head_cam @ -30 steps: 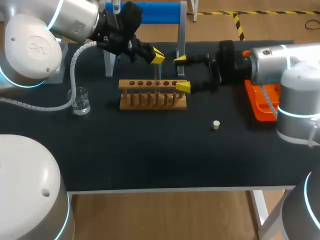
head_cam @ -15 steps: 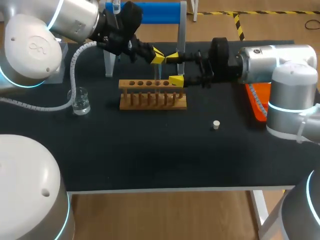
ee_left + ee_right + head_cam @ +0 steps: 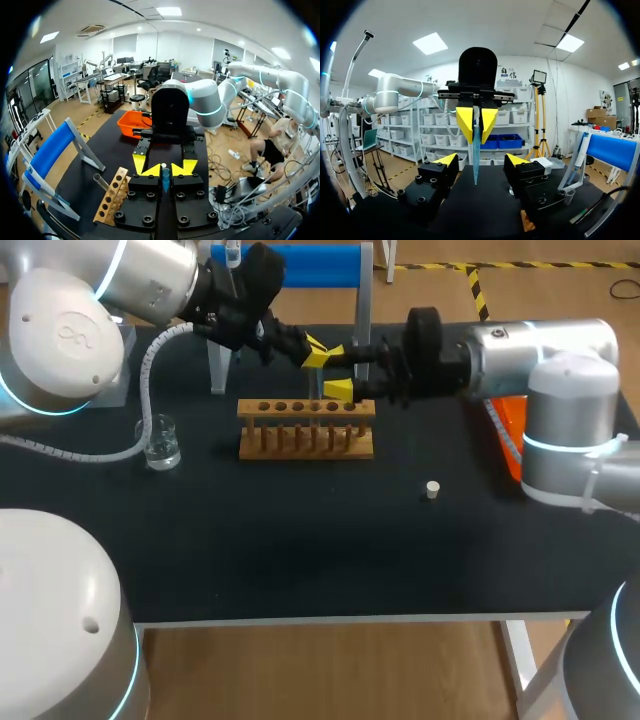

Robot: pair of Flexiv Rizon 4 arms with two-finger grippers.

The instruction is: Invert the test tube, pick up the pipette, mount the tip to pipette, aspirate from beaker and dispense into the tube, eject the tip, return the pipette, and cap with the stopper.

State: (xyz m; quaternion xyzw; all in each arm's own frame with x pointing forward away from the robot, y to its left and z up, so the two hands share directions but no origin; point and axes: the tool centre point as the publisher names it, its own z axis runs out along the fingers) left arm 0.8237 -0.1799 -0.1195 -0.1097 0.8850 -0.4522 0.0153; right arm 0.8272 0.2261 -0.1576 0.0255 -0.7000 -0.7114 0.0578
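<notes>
My left gripper [image 3: 318,353] hovers above the wooden rack [image 3: 305,427], shut on a blue pipette tip [image 3: 318,380] that hangs down from its yellow tips. From the right, my right gripper [image 3: 337,371] has one finger on each side of that pipette tip. In the right wrist view the pipette tip hangs from the left gripper [image 3: 476,122], and my own right gripper [image 3: 482,160] stands open, with a gap on both sides. The left wrist view has the pipette tip pinched in my left gripper [image 3: 165,171]. A glass beaker [image 3: 160,445] and a small white stopper [image 3: 432,489] sit on the table.
A blue-topped stand [image 3: 300,265] rises behind the rack. An orange tray [image 3: 508,430] lies at the right, partly under my right arm. One of the rack's holes has a clear test tube standing in it. Dark table surface stretches in front of the rack.
My right gripper has moved left to the pipette tip held over the rack, and its fingers have drawn closer together around it. The left arm and the pipette tip have stayed put.
</notes>
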